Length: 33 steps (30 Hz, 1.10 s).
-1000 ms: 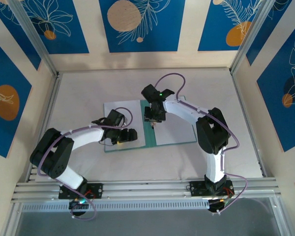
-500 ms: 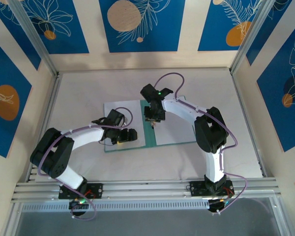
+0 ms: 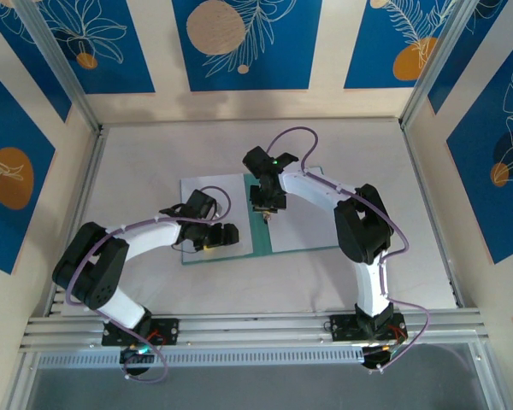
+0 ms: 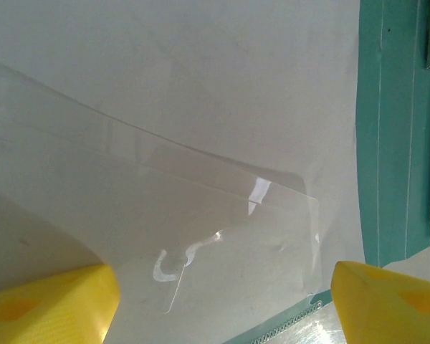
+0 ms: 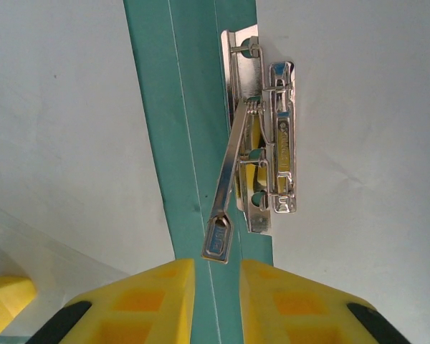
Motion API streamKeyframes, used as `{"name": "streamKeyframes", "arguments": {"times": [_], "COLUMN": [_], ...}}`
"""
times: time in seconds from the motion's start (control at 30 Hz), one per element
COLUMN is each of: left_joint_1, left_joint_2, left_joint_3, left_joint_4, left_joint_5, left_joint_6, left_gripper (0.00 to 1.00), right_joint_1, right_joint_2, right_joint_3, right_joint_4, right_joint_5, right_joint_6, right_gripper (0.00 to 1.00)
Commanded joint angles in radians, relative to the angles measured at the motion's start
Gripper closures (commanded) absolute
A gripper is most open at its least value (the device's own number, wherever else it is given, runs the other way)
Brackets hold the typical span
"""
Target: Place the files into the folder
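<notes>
Teal-green card folder lies open and flat mid-desk, both leaves spread. Its long axis runs left-right w/ a slight tilt, right end a bit farther from the arm bases. The spine runs near-to-far.

White paper sheets lie on the leaves, one on the left and one on the right. Teal shows only at the spine strip and along the near edge.

The pale desk is bare all round the folder. There is a broad strip on the far side, good room on the right and less on the left. Panelled walls close three sides, and an aluminium rail runs along the near side.

Left pincer is over the left leaf's near-right corner area. In the left wrist view it is spread wide, w/ yellow tips at both bottom corners. A clear glossy film lies under it on white, one corner visible, and the teal spine is at right.

Right pincer is over the spine. In the right wrist view it is narrow, w/ only a slit of teal between the yellow fingers. A slim metal clip sits lengthwise just right of the spine. Its lever slants across, tip at the mouth of the slit. Can't tell if the fingers touch it.
</notes>
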Motion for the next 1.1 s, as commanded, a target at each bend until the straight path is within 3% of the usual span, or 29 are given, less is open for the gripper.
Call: {"name": "streamKeyframes", "arguments": {"times": [0.0, 1.07], "left_joint_1": [0.006, 0.006], "left_joint_2": [0.043, 0.046], "left_joint_3": [-0.019, -0.005], "left_joint_4": [-0.082, -0.098], "left_joint_5": [0.010, 0.014], "left_joint_6": [0.012, 0.021], "left_gripper": [0.19, 0.19], "right_joint_1": [0.006, -0.006], "right_joint_2": [0.016, 0.022], "right_joint_3": [0.031, 0.042], "right_joint_4": [-0.030, -0.046], "right_joint_5": [0.012, 0.013], "right_joint_6": [0.004, -0.008], "right_gripper": [0.77, 0.84]}}
